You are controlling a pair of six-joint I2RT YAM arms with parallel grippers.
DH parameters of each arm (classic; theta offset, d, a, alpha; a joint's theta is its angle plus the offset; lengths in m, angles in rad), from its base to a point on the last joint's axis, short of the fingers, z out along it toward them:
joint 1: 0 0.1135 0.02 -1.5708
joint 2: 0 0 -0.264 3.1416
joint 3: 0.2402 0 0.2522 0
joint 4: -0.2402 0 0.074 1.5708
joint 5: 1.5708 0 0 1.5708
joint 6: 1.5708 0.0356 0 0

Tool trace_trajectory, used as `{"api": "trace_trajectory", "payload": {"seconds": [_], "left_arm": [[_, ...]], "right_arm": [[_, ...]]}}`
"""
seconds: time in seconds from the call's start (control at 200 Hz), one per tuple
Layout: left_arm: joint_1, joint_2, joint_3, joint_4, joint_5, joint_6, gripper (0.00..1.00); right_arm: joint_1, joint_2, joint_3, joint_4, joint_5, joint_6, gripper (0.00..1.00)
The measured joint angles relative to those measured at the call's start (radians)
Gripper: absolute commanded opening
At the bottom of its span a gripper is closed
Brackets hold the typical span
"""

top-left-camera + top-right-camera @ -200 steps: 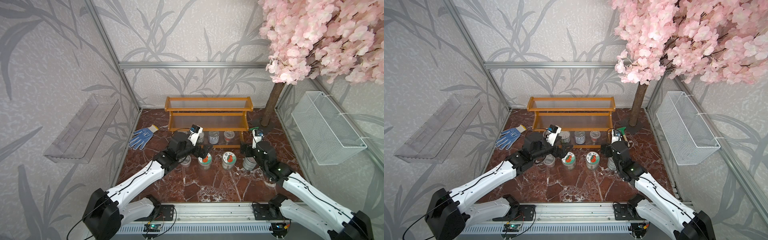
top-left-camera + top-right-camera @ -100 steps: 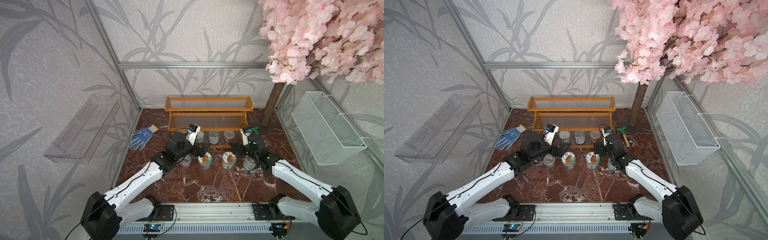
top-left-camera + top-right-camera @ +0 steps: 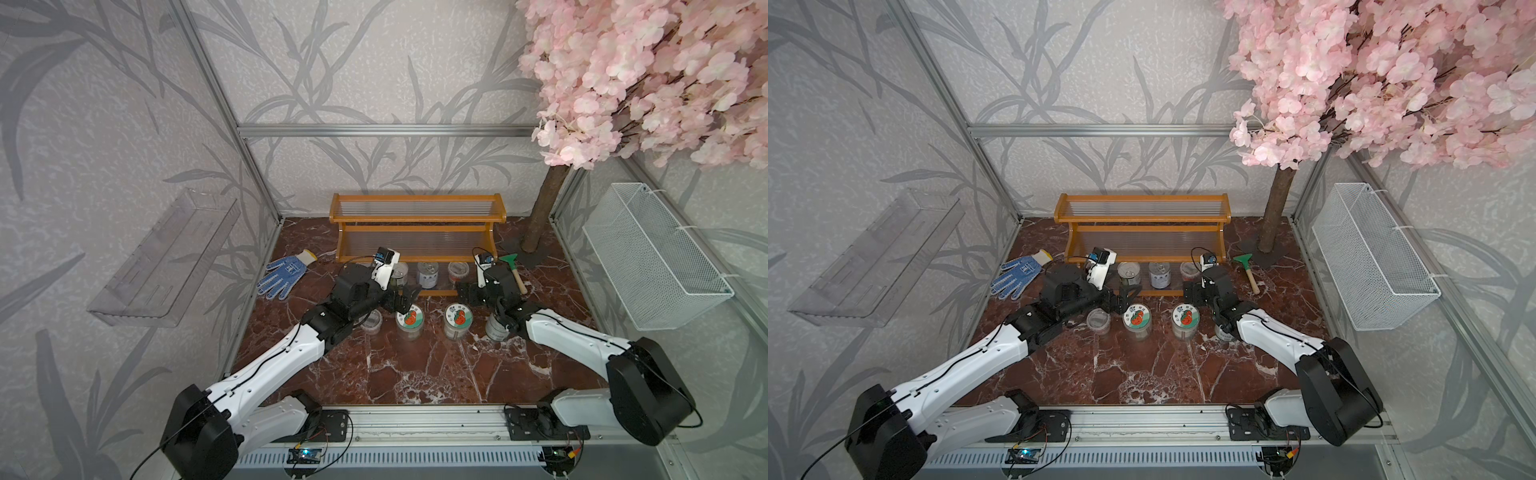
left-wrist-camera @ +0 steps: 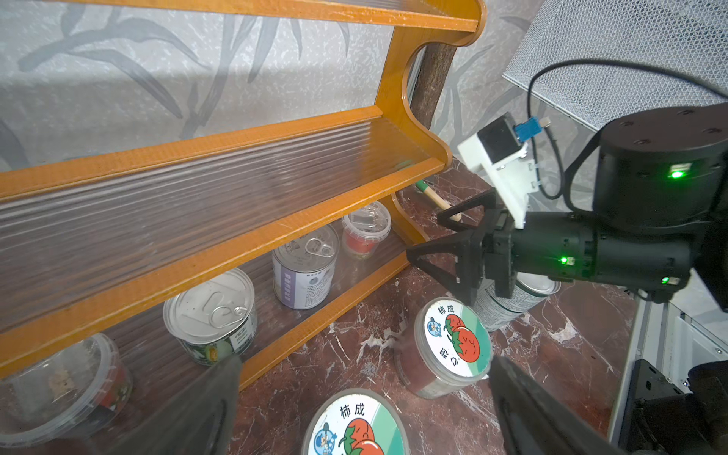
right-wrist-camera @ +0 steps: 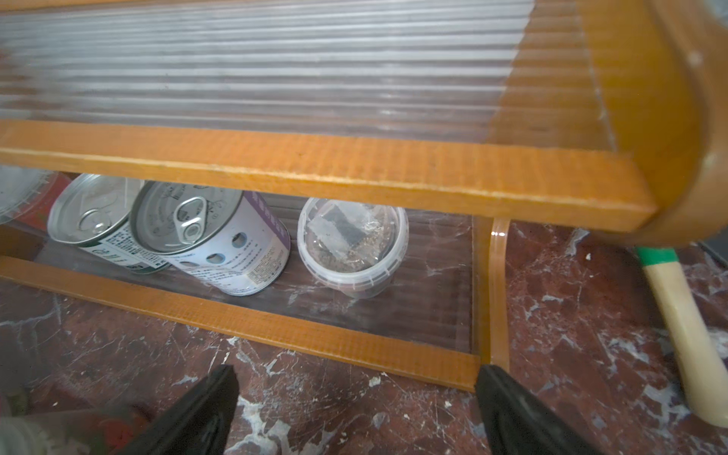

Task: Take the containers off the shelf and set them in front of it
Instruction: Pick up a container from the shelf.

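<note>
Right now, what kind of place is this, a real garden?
Probably a robot test booth dressed as a garden: leaf-patterned grey wall panels in silver metal framing, a pink-blossom tree, and two white-and-black robot arms.

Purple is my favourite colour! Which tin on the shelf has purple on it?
The taller tin, on the bottom tier of the shelf. Its label is purple and white; the shorter tin beside it has green print.
</note>
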State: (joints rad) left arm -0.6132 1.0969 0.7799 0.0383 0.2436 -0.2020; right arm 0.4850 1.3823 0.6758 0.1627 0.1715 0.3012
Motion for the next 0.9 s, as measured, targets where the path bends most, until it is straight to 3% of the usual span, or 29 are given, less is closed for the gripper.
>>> {"api": "trace_trajectory", "payload": {"seconds": [0.37,0.9], "left_arm": [[0.000,-0.037,-0.018,-0.004,0.011,-0.008,1.00],[0.000,-0.049,-0.029,-0.013,0.011,-0.008,1.00]], "right_arm": [[0.000,0.187,0.092,0.099,0.032,0.004,0.99],[-0.002,0.339,0.164,0.235,0.081,-0.035,1.00]]}}
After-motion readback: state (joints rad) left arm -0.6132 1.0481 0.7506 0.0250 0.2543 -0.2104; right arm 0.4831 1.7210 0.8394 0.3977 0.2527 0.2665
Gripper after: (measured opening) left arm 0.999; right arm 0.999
